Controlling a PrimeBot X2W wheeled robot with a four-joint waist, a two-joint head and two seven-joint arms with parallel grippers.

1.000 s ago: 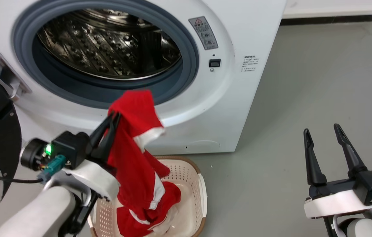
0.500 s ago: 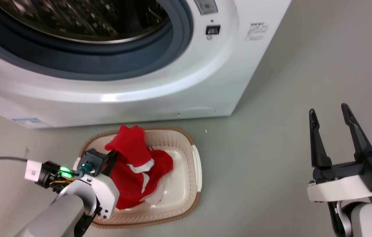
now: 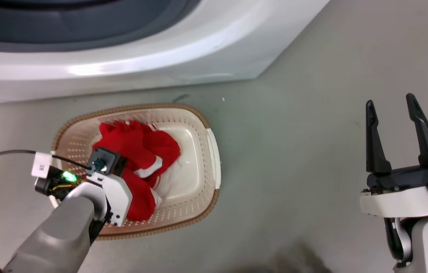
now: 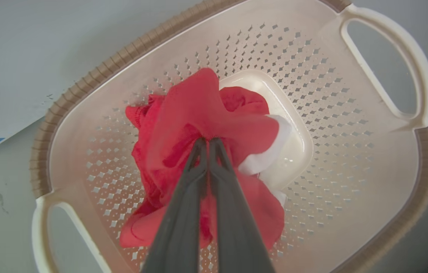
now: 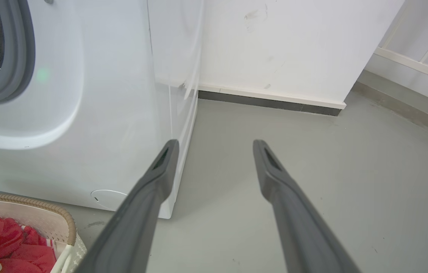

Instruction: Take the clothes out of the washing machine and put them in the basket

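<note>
The red clothes point(image 3: 134, 148) with white trim lie bunched inside the cream basket point(image 3: 195, 178), which stands on the floor just in front of the white washing machine point(image 3: 161, 57). My left arm reaches down into the basket. In the left wrist view my left gripper point(image 4: 208, 141) is shut on a fold of the clothes point(image 4: 206, 110), above the basket's smooth bottom point(image 4: 312, 57). My right gripper point(image 3: 390, 101) stands open and holds nothing, well to the right over bare floor. The right wrist view shows that right gripper point(image 5: 216, 144), the washing machine point(image 5: 115, 113), the basket's corner point(image 5: 47, 210) and the clothes point(image 5: 5, 242).
Grey floor point(image 3: 293, 132) spreads to the right of the basket and the machine. A white wall with a dark skirting strip point(image 5: 267, 102) runs behind the machine. A black cable point(image 3: 2, 153) loops from my left wrist.
The head camera has tilted down, so the drum has left the picture. My left gripper has lowered the hanging clothes into the basket, still shut on them. The right gripper has stayed open.
</note>
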